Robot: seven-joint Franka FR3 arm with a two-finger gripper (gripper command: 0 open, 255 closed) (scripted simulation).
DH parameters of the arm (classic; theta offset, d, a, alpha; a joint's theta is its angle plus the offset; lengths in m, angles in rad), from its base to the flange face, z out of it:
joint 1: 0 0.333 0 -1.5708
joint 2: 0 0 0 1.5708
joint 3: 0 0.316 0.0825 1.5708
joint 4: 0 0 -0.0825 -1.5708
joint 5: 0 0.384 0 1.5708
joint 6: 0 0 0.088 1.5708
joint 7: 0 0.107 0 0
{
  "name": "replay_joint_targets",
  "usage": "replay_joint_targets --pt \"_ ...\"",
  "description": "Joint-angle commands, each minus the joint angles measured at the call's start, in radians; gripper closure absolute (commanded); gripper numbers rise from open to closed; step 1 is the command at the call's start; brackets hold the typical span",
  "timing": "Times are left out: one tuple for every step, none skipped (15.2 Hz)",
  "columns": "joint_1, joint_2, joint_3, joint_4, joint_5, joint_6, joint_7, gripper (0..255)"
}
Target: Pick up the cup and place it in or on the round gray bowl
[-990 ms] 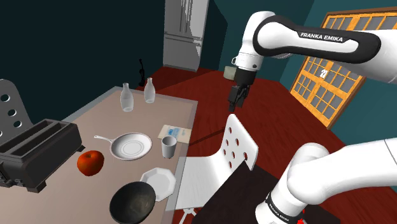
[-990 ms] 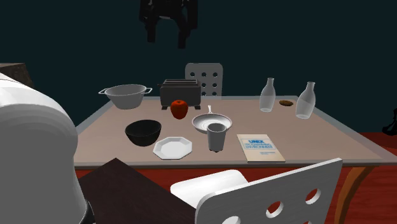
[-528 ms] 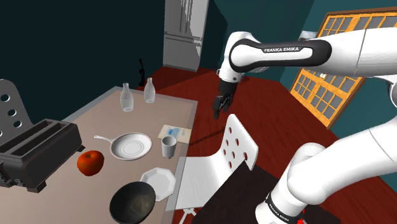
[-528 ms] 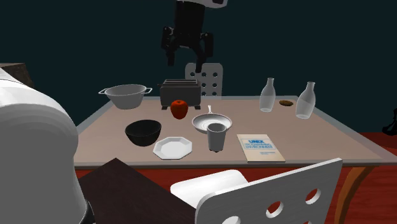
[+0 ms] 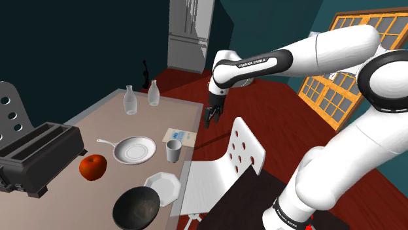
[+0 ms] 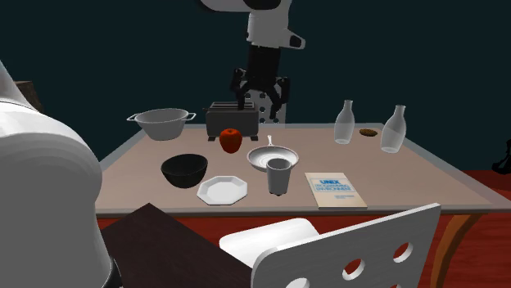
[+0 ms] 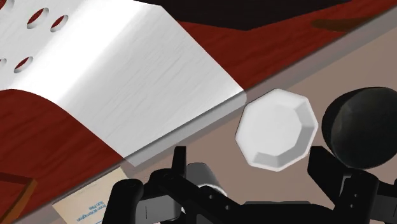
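The table (image 5: 103, 119) carries everything, and the white chair (image 5: 246, 154) stands tight against its near edge. That chair is the largest hazard. In the shoulder view its back rises at about four o'clock from the cup (image 5: 173, 151), so a descent from that side could knock the arm or hand against it.

The dark round bowl (image 5: 136, 208) sits at seven o'clock from the cup, and the white eight-sided plate (image 5: 163, 186) lies between them. A low carry could drag the cup across the plate's rim.

The cup itself stands upright close to the table's edge, with the pan (image 5: 135, 150) at its nine o'clock and the booklet (image 5: 180, 135) at its twelve. A glancing touch from one finger would probably tip it or push it toward the edge.

The gripper (image 5: 210, 116) hangs high, at about one o'clock from the cup and well apart from it. Its fingers (image 6: 239, 84) stand wide apart, clasping nothing and touching nothing.
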Motion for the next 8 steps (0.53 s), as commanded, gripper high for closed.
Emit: replay_joint_targets --pt "0.004 0.074 0.000 0.024 0.007 0.051 -0.009 0" --pt "0.005 0.112 -0.001 0.039 0.010 0.072 -0.015 0" --pt "0.006 0.150 -0.002 0.056 0.014 0.093 -0.020 0" --pt "0.006 0.188 -0.002 0.074 0.018 0.113 -0.026 0" --pt "0.007 0.226 -0.002 0.094 0.023 0.131 -0.032 0" --pt "0.007 0.265 -0.002 0.114 0.027 0.149 -0.037 0" --pt "0.007 0.304 -0.001 0.136 0.031 0.165 -0.043 0" --pt "0.007 0.342 -0.001 0.160 0.035 0.179 -0.048 0"
